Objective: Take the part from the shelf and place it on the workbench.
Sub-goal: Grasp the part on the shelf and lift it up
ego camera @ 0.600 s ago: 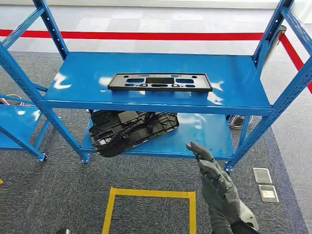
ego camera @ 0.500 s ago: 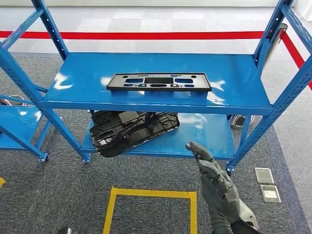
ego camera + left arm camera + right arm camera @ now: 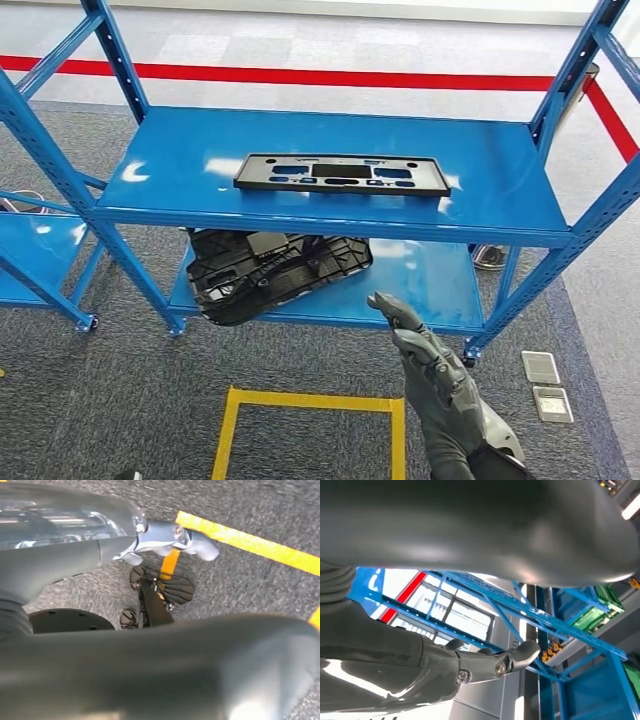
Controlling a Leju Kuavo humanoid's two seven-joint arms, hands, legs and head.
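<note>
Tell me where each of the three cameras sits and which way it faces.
Head view: high on the body, facing down at the blue metal shelf; right robot hand raised.
Left wrist view: behind the left robot hand, facing grey carpet and yellow floor tape.
Right wrist view: behind the right robot hand, facing up.
Shared: shelf, tape.

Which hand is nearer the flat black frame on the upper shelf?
Right. The right hand is raised below the flat black frame; the left hand hangs low over the carpet.
</note>
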